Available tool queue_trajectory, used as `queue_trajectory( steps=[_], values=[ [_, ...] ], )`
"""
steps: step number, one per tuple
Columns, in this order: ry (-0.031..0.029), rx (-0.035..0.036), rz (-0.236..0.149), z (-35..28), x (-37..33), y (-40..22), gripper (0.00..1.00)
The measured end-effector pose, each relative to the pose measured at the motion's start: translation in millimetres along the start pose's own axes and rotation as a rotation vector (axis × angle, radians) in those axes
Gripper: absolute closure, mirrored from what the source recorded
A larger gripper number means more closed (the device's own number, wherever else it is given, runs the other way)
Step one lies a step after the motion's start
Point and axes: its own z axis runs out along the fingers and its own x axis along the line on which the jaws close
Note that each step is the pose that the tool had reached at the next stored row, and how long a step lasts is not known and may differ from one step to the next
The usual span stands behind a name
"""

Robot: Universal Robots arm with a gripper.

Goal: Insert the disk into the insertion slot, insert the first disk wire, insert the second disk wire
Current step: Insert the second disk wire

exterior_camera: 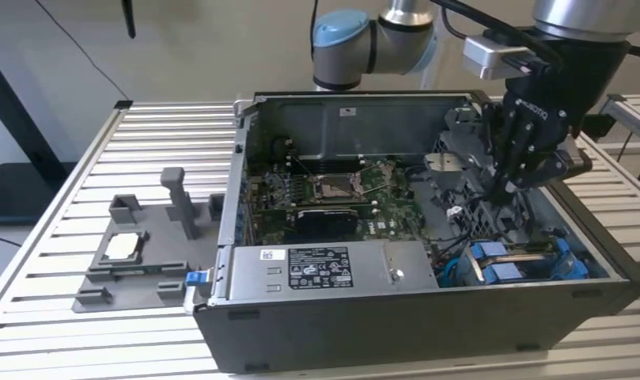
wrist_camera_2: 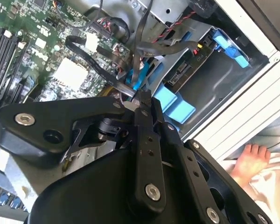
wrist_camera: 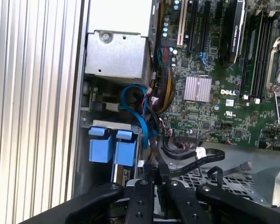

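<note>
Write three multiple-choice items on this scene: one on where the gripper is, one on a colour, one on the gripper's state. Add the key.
1. The gripper is:
A) inside the computer case, by the insertion slot
B) over the grey tray
C) raised high above the table

2. The insertion slot's tabs are:
A) red
B) yellow
C) blue

3. The gripper is:
A) wide open and empty
B) shut on a black wire
C) shut on a tray post

Key:
1 A, the exterior view shows it down in the case beside the slot.
2 C, they are blue in both wrist views.
3 B, the second wrist view shows it pinching the wire.
</note>
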Motion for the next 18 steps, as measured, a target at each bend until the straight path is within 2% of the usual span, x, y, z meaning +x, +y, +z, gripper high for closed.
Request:
queue_trajectory(
  steps=[3,5,8,12,15,17,18],
  values=[
    [-0.0014,-0.0184,-0.002,0.5,4.8,-4.7,0.84],
    [-0.0022,-0.0271,-0.002,1.1,9.2,-7.5,0.84],
    [-0.0027,-0.0322,-0.003,2.4,15.6,-10.8,0.84],
    [-0.0059,-0.0331,-0.003,4.7,23.5,-13.7,0.84],
    [-0.0147,-0.0325,-0.003,6.7,28.2,-15.8,0.84],
    [-0.0257,-0.0315,-0.004,7.9,30.1,-16.8,0.84],
    [-0.0333,-0.0308,-0.004,8.5,30.8,-17.2,0.84]
  ],
)
